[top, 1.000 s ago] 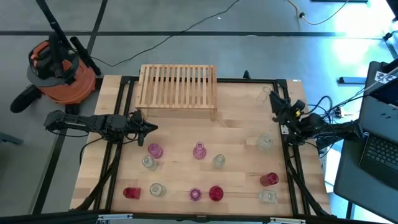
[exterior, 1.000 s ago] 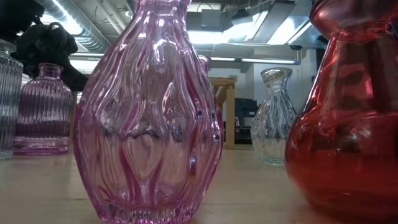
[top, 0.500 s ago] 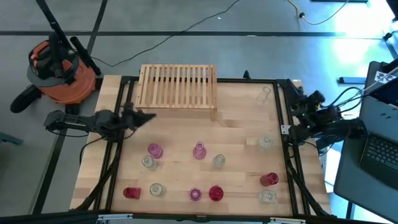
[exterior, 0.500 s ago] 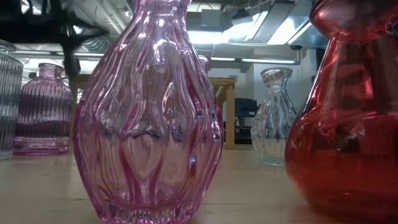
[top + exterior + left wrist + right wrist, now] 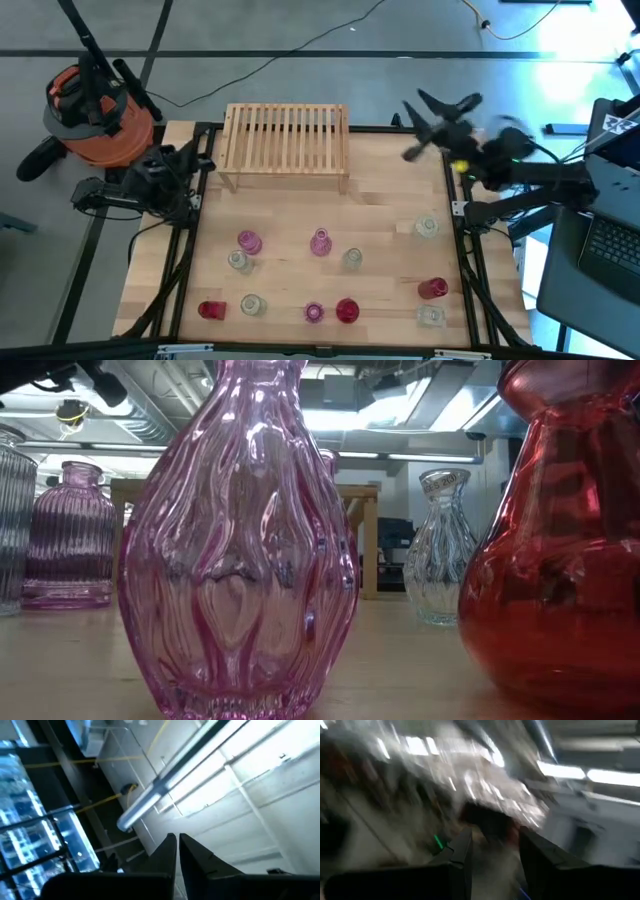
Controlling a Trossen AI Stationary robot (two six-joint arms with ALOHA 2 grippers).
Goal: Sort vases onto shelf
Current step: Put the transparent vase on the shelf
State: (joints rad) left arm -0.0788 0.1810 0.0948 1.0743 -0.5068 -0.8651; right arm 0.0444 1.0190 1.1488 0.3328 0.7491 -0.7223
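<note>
Several small glass vases stand upright on their bases across the near half of the table, among them a pink one (image 5: 248, 241), a pink one (image 5: 320, 242), a clear one (image 5: 427, 227) and a red one (image 5: 432, 289). In the low view a pink vase (image 5: 240, 540) and a red vase (image 5: 560, 560) stand closest. The slatted wooden shelf (image 5: 287, 140) stands on its short legs at the far edge. My left gripper (image 5: 193, 160) is shut at the table's left edge, tipped up at the ceiling (image 5: 176, 839). My right gripper (image 5: 425, 120) is open, high over the far right corner, with nothing between its fingers (image 5: 495, 837).
An orange vacuum cleaner (image 5: 95, 110) sits on the floor beyond the far left corner, and a laptop (image 5: 610, 240) lies to the right of the table. Bare tabletop (image 5: 390, 190) stretches between the shelf and the rows of vases.
My left gripper has drawn back toward the table's left edge, risen and tipped up from level to face the ceiling. My right gripper has risen well clear of the table and swung toward the far edge, rolling as it went. No vase has moved.
</note>
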